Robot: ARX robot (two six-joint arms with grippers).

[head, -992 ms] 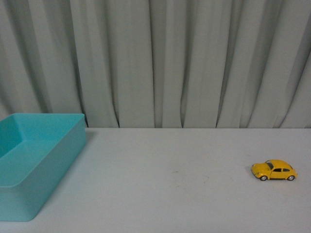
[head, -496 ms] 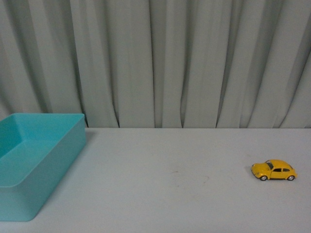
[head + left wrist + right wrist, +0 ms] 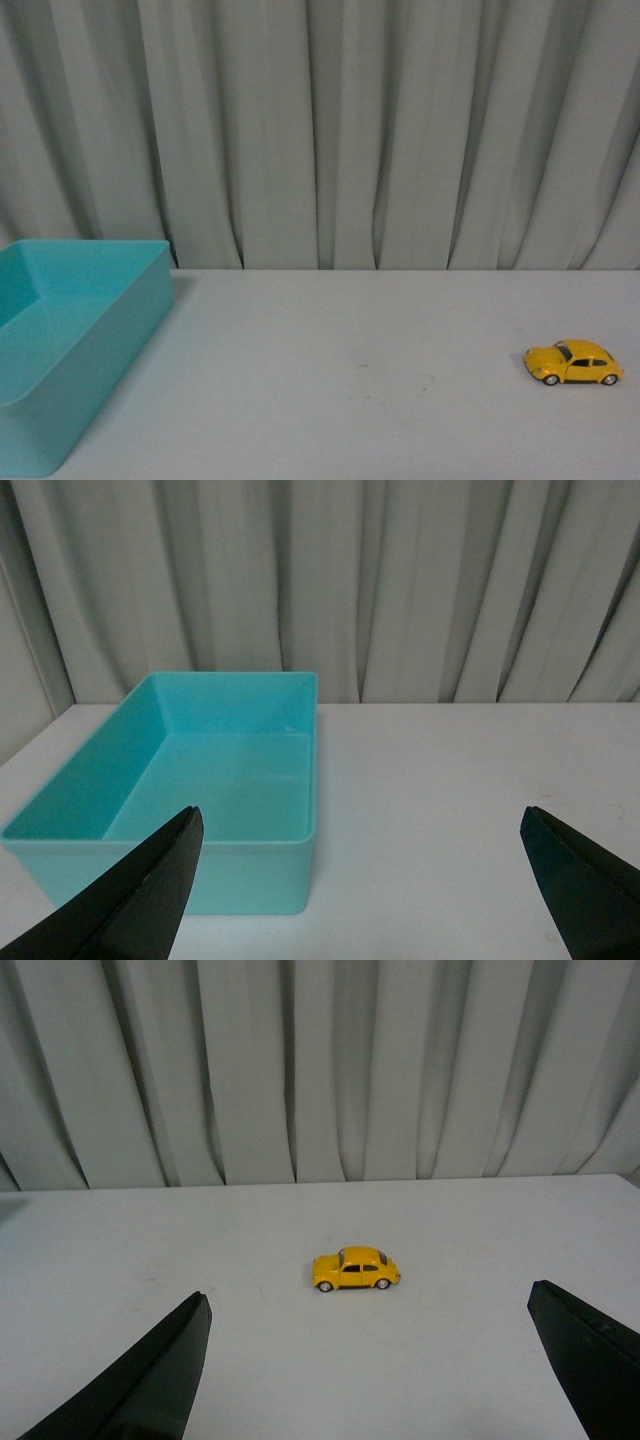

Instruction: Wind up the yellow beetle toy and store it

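No legible text, label, brand, number or sign appears in any view. The small glossy yellow beetle toy car (image 3: 355, 1269) and the open rectangular turquoise plastic bin (image 3: 200, 875) carry no readable marking.
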